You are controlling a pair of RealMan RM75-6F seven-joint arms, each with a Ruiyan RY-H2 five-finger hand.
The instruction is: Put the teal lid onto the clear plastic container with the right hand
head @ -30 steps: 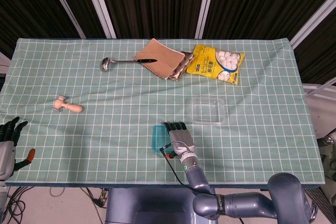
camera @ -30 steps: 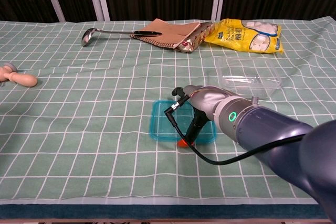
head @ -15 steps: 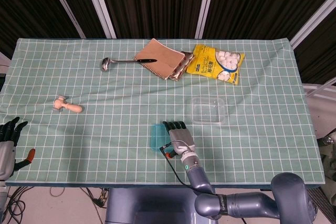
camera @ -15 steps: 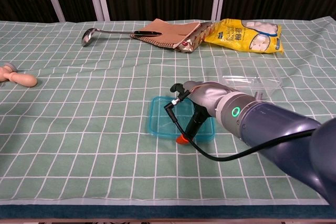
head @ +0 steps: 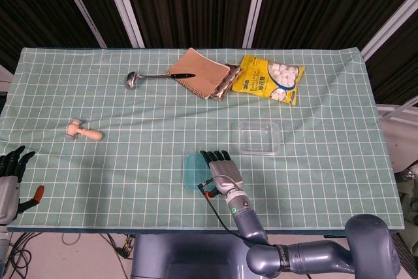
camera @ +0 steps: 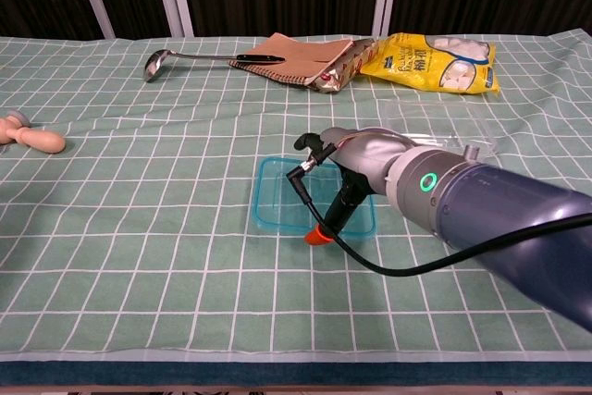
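The teal lid [head: 191, 171] [camera: 282, 203] lies left of my right hand [head: 221, 169] [camera: 356, 166], near the table's front edge. The hand's fingers rest across the lid's right part, and the orange-tipped thumb sits at its near edge, so the hand grips the lid. The lid looks tilted slightly off the cloth. The clear plastic container [head: 259, 138] [camera: 435, 127] stands upright, up and to the right of the hand, partly hidden by the forearm in the chest view. My left hand [head: 10, 173] hovers over the table's front-left corner, fingers apart, holding nothing.
At the left lies a small wooden piece [head: 85, 132] [camera: 28, 136]. A metal ladle [head: 147, 78], a brown notebook [head: 199, 73] and a yellow snack bag [head: 269, 80] line the far side. A green checked cloth [head: 130, 161] covers the table.
The right hand and the teal lid have shifted together a little to the left and away from the front edge. The left hand has not moved.
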